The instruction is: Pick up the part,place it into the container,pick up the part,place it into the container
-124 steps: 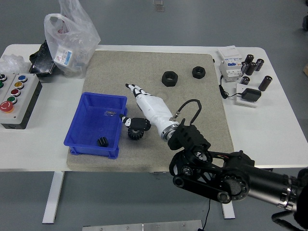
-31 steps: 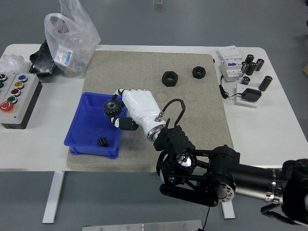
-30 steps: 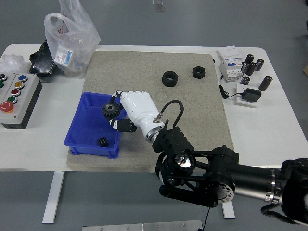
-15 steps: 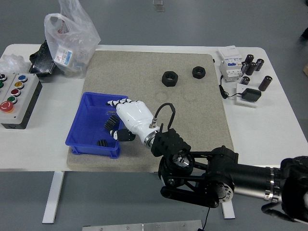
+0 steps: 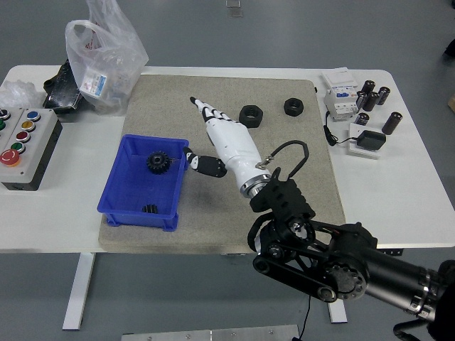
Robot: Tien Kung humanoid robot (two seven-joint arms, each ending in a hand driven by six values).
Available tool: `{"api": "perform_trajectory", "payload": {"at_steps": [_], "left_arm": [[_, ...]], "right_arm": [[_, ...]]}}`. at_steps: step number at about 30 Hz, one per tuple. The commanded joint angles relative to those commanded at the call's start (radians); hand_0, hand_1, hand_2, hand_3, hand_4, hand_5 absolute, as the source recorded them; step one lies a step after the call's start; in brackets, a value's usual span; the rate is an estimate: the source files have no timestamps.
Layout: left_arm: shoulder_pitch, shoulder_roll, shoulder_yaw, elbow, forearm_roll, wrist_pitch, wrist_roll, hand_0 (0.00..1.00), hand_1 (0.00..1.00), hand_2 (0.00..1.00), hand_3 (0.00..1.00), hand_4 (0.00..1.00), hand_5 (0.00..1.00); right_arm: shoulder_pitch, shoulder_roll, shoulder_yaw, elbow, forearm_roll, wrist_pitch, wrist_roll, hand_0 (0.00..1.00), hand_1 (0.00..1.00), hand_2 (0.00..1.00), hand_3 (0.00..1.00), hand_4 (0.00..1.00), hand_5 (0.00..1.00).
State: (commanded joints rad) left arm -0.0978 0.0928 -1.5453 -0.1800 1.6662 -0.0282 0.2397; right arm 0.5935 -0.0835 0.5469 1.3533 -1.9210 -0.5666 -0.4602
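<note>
Beside the blue bin's [image 5: 122,186] right rim, the right robot hand [image 5: 226,139] hovers with fingers spread, empty, above open mat [image 5: 284,163].

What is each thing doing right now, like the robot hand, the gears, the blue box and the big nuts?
right hand: open, fingers stretched out, holding nothing, over the mat
large gear: lying loose inside the blue box
small gear: lying in the blue box near its front wall
blue box: open topped, sitting on the mat
two black nuts: lying on the mat, untouched
</note>
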Motion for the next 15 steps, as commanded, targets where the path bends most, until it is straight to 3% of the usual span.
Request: {"api": "perform_trajectory", "payload": {"at_steps": [5, 10, 15], "left_arm": [[0.003, -0.001, -0.013, 0.000, 0.013, 0.001, -0.004, 0.614, 0.608, 0.605, 0.610, 0.489, 0.444], [0.000, 0.006, -0.011, 0.000, 0.021, 0.000, -0.018, 0.614, 0.608, 0.601, 0.606, 0.457, 0.421], [0.005, 0.011, -0.020, 0.000, 0.031, 0.001, -0.025, 0.614, 0.608, 0.601, 0.605, 0.453, 0.416]], "right_arm": [[-0.086, -0.029, 0.144, -0.006, 0.054, -0.052, 0.098, 0.672, 0.845, 0.882, 0.931, 0.653, 0.156], [-0.163, -0.055, 0.269, -0.019, 0.099, -0.053, 0.158, 0.662, 0.840, 0.874, 0.922, 0.679, 0.181], [-0.243, -0.088, 0.394, 0.018, 0.095, -0.058, 0.190, 0.660, 0.851, 0.870, 0.922, 0.681, 0.182]]}}
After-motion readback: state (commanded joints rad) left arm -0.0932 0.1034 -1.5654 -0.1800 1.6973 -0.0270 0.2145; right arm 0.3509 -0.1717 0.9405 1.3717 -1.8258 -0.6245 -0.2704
